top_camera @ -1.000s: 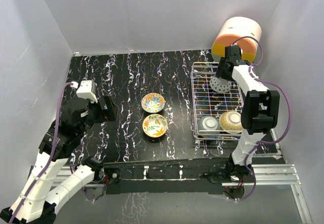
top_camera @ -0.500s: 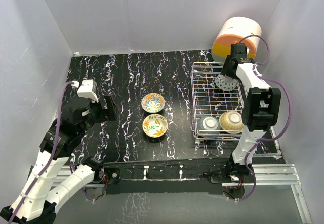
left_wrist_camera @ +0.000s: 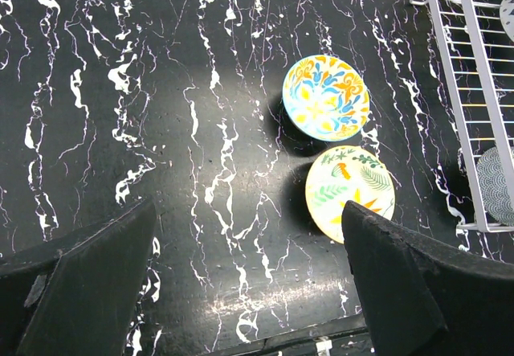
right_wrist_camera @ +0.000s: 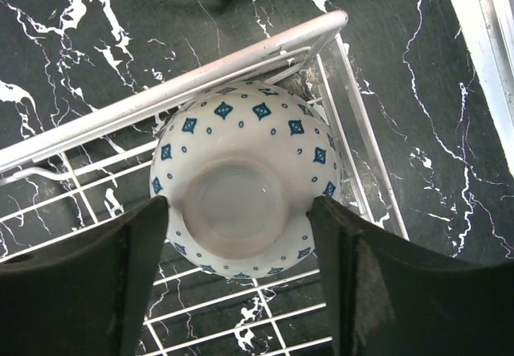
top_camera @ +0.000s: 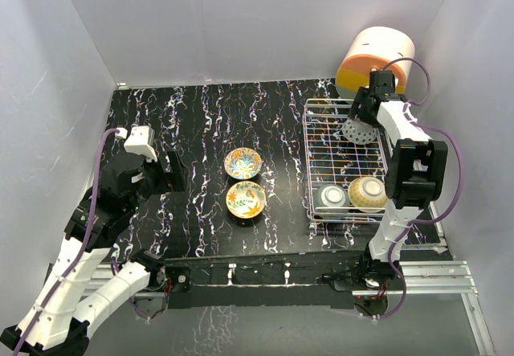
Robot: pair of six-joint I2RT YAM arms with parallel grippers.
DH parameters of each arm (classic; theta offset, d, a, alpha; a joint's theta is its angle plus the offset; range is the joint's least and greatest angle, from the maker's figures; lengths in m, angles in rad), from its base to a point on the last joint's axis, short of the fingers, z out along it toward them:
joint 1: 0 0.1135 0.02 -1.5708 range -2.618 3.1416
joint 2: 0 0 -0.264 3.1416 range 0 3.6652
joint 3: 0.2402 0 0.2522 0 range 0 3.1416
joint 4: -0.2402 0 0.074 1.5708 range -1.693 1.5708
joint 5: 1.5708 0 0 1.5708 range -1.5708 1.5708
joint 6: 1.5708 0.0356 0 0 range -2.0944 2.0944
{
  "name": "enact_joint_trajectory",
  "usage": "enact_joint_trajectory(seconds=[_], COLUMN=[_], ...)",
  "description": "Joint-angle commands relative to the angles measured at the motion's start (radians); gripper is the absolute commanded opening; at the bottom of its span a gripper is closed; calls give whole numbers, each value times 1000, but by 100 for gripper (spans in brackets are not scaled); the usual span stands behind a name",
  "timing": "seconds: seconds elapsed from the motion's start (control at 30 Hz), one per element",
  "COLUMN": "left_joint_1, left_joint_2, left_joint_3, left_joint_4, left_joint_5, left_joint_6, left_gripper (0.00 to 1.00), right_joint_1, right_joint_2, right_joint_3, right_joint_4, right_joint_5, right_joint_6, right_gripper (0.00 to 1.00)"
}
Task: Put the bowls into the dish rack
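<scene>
Bowl (right_wrist_camera: pixel 241 131) inverted in dish rack (right_wrist_camera: pixel 241 60) corner, right gripper (right_wrist_camera: pixel 237 203) releasing it; left gripper (left_wrist_camera: pixel 247 211) spread

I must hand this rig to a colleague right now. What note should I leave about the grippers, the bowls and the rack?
Left gripper: open, empty, above the table.
Right gripper: opening around an upside-down bowl with blue diamonds, at the far right corner of the dish rack. I cannot tell whether the bowl rests on the wires.
Done: two bowls sit at the rack's near end, a grey one and a cream one.
Left: back the right gripper away from the blue-diamond bowl, then load the blue-and-orange bowl and the leaf-patterned bowl from the table.
</scene>
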Motion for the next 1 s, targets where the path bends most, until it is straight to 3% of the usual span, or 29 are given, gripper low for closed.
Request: enact_joint_trajectory(seconds=[0.0, 0.07, 0.1, 0.57, 0.97], left_joint_1=[-4, -4, -4, -4, -4], left_joint_2=[-3, -5, -6, -13, -43], left_joint_3=[-12, -17, -20, -22, 41], left_joint_4=[20, 26, 27, 36, -4], left_joint_5=[0, 4, 6, 21, -92], left_joint_6=[6, 5, 5, -5, -28], left_gripper=[97, 97, 97, 97, 97], right_joint_1=[-10, -9, -10, 65, 736], right_joint_2=[-41, -54, -60, -271, -349], right_joint_3=[-17, -22, -24, -11, -7], right_joint_4=[48, 49, 49, -34, -189], right_joint_5=[-36, -48, -54, -74, 110], right_joint_6=[12, 12, 13, 9, 39], right_gripper=[77, 96, 99, 99, 99])
